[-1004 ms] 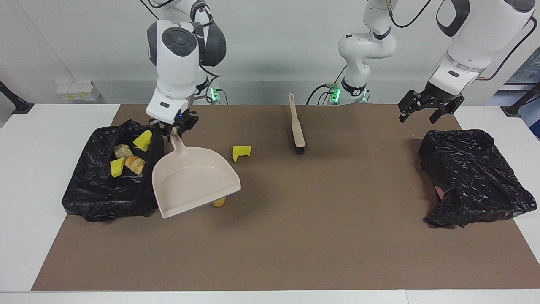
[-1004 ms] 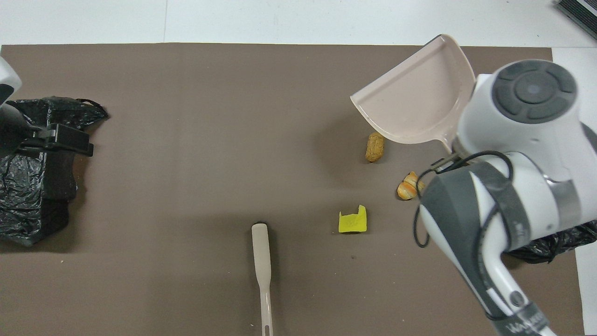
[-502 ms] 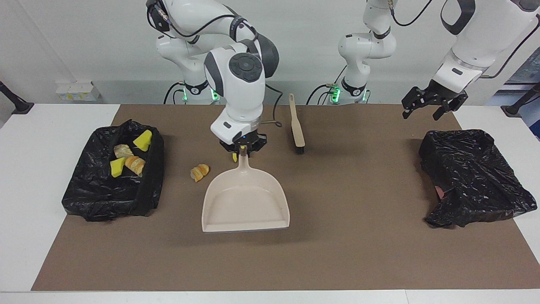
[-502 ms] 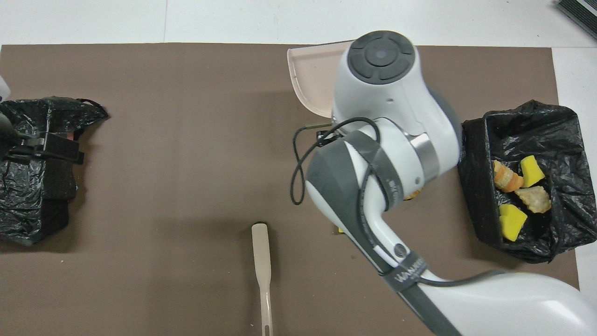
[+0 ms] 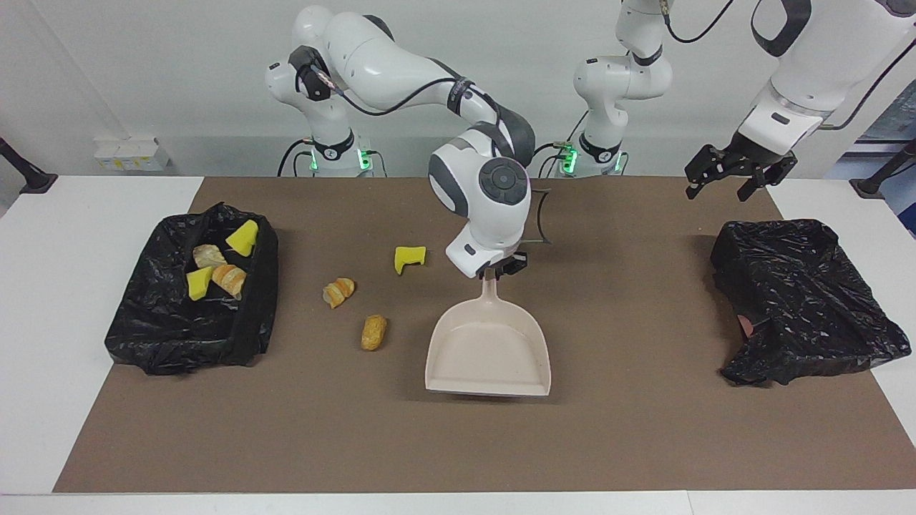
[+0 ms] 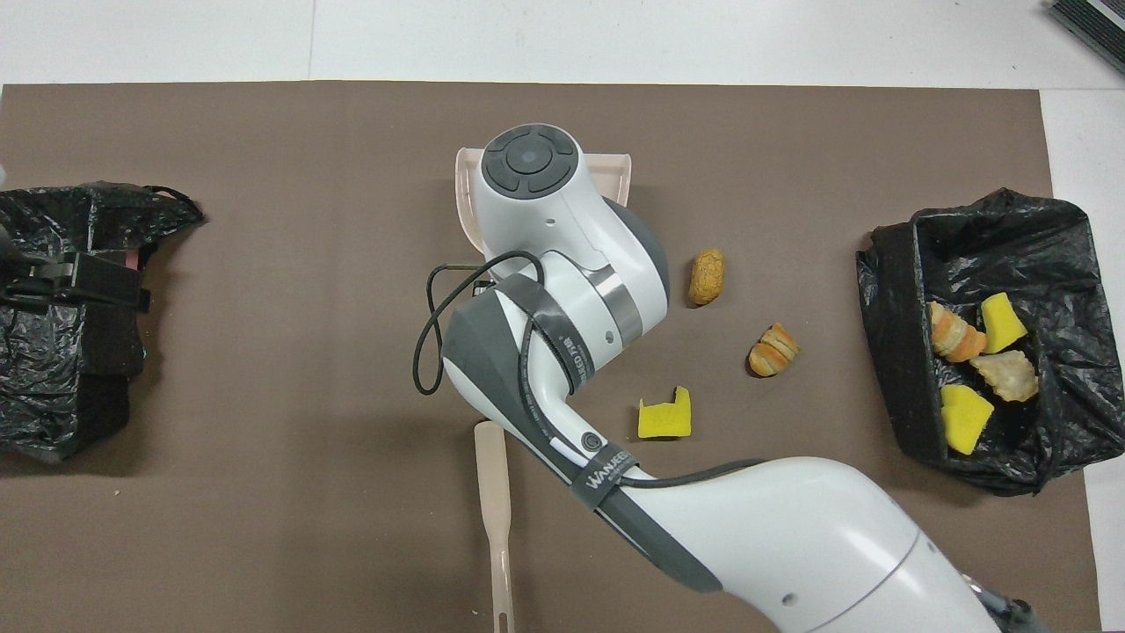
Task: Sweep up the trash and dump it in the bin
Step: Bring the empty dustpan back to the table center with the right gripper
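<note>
Dustpan [image 5: 489, 350] carried from bin [image 5: 136, 336] (toward mid-table).

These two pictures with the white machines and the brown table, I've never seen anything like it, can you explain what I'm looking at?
Two robot arms work at one table, photographed from across it and from above. The right gripper is shut on the handle of a beige dustpan, near the middle. The left gripper hangs open over the bag-lined bin at its own end. The other bin holds four trash bits. Three lie loose on the mat: a yellow sponge and two bread-like pieces. A brush lies untouched.
</note>
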